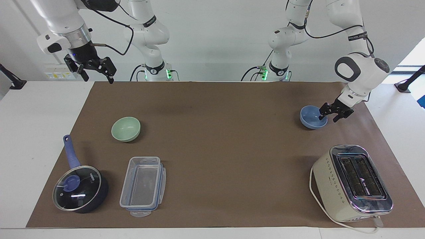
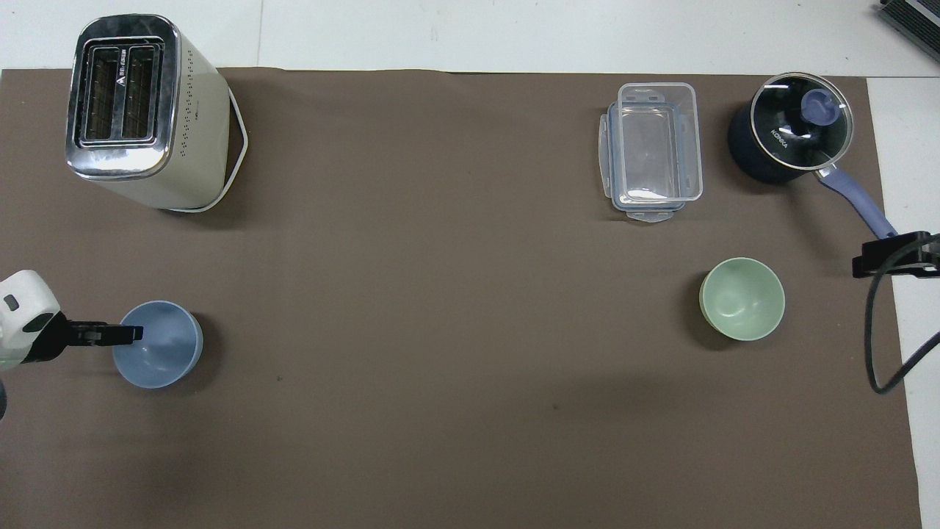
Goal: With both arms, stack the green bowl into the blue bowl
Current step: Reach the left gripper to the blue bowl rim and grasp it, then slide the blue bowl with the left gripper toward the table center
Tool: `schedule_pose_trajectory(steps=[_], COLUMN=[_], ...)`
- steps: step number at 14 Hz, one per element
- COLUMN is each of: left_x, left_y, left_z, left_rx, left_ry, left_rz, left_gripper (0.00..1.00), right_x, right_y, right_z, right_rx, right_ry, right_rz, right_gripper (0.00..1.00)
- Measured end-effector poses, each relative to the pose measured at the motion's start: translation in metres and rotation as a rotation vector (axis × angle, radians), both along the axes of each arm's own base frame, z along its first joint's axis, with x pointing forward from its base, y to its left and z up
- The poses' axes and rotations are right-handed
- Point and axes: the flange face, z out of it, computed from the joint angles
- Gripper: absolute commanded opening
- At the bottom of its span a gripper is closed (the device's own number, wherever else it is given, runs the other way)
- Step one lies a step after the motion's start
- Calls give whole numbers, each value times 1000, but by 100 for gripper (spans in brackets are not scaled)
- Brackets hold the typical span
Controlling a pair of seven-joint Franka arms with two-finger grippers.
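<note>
Straddling blue bowl [image 1: 312, 117] rim mid-right, left gripper [image 1: 328, 114] fingers part-open; right gripper [image 1: 97, 72] waits upper left, wide.

You have the green bowl [image 1: 126, 128] upright and empty on the brown mat toward the right arm's end of the table, pale mint and plain. Your blue bowl [image 1: 312, 117] sits upright on the mat toward the left arm's end, periwinkle, smooth and the same size, well apart from the green one, not yet stacked
</note>
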Motion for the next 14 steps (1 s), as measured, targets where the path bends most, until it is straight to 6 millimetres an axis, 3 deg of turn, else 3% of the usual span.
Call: schedule_pose_trajectory(steps=[2, 3, 7, 10, 12, 14], left_x=[-1, -2, -6, -6, -5, -4], left_y=[-2, -2, 0, -9, -29, -66], left_z=[-2, -3, -4, 10, 32, 56], left_rx=[-3, -6, -21, -32, -32, -30], left_ry=[8, 13, 39, 47, 34, 23], left_rz=[-6, -7, -11, -37, -72, -89], left_gripper=[8, 0, 0, 0, 0, 0], right_x=[0, 0, 0, 0, 0, 0], right_y=[0, 0, 0, 0, 0, 0], right_z=[0, 0, 0, 0, 0, 0], right_rx=[0, 0, 0, 0, 0, 0], right_ry=[0, 0, 0, 0, 1, 1], right_rz=[0, 0, 0, 0, 0, 0], right_gripper=[100, 100, 100, 100, 100, 100])
